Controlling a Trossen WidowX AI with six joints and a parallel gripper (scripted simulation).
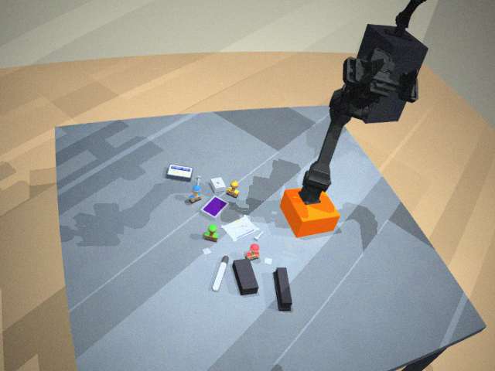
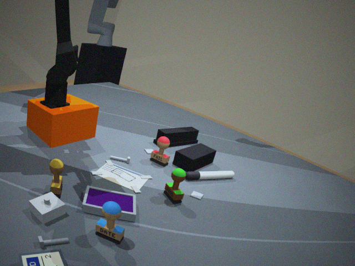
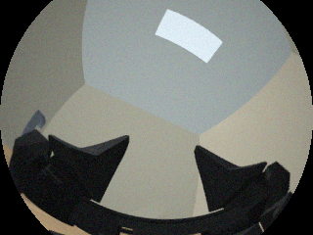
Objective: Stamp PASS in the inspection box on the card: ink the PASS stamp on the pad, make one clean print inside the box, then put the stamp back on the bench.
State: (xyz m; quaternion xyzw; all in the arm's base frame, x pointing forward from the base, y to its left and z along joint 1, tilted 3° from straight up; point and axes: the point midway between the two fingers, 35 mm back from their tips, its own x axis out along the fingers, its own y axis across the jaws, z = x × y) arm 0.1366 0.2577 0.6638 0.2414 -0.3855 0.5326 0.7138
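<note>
My gripper [image 1: 380,76] [image 3: 163,145] is open and empty, raised high above the orange base. A green-topped stamp [image 1: 211,233] [image 2: 175,185] and a yellow-topped stamp [image 1: 233,188] [image 2: 56,177] stand upright; I cannot read their labels. A red-topped FAIL stamp [image 1: 253,252] [image 2: 161,151] and a blue-topped DATE stamp [image 1: 195,194] [image 2: 110,223] also stand. The purple ink pad [image 1: 214,206] [image 2: 97,197] lies open between the blue stamp and the card. The white card [image 1: 240,228] [image 2: 138,183] lies flat with taped corners; its outlined box shows no clear print.
The orange base block [image 1: 315,223] [image 2: 74,123] stands beside the card. A grey lid [image 1: 217,184] [image 2: 54,204] lies near the yellow stamp. A marker [image 1: 220,274] [image 2: 216,174], a black block [image 1: 244,277] [image 2: 194,157] and a black stapler-like object [image 1: 283,288] [image 2: 177,136] lie beyond the red stamp.
</note>
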